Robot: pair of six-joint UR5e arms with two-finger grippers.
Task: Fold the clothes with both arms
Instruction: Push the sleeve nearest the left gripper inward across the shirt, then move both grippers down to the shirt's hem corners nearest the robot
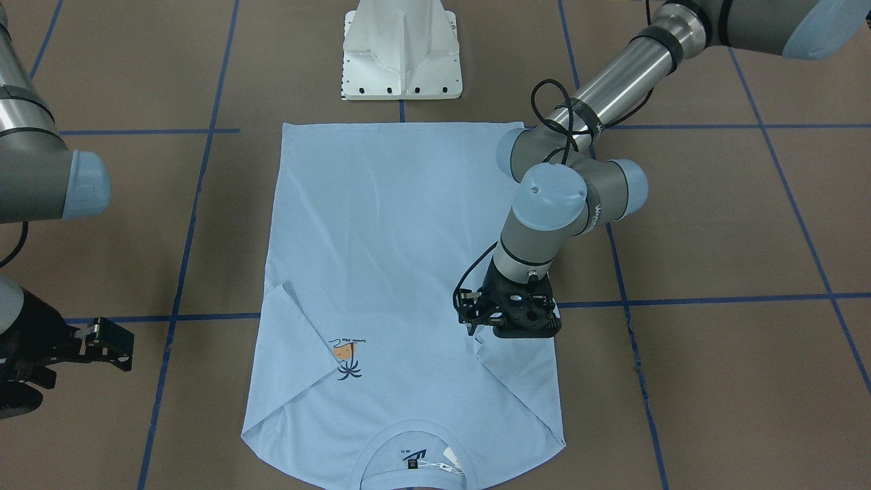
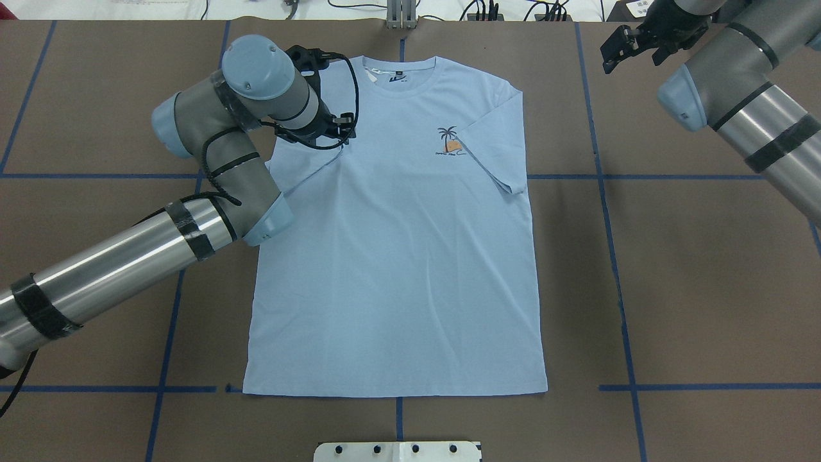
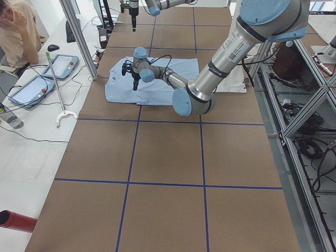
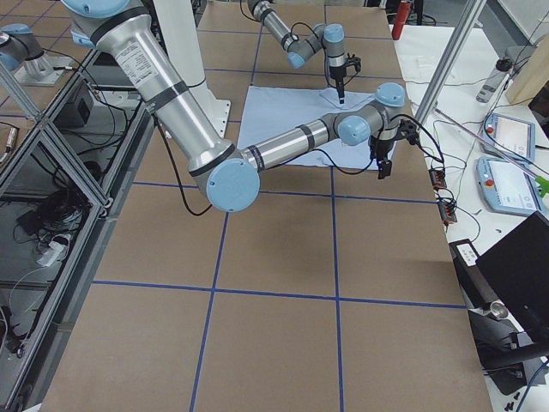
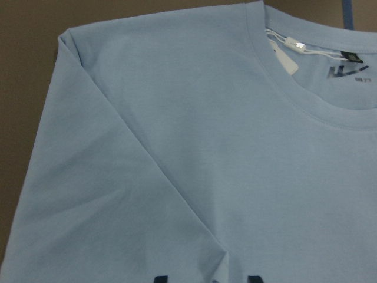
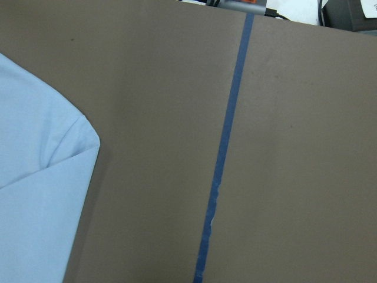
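The black two-finger left gripper (image 1: 480, 313) pointed straight down on the tip of the folded-in left sleeve (image 1: 517, 381), its fingers spread, tips at the cloth and not clenched on it; fabric puckered between them in the left wrist view. The black two-finger right gripper (image 2: 625, 50) hung released and empty over bare table, well apart from the shirt's right shoulder. The light blue short-sleeved T-shirt (image 2: 397, 256) lay flat, face up, mid-table on the brown blue-taped table surface (image 2: 705, 289), both sleeves folded onto the chest, the right one just beside the orange-and-navy palm print (image 2: 449, 142), its hem toward the white pedestal base (image 1: 401, 54).
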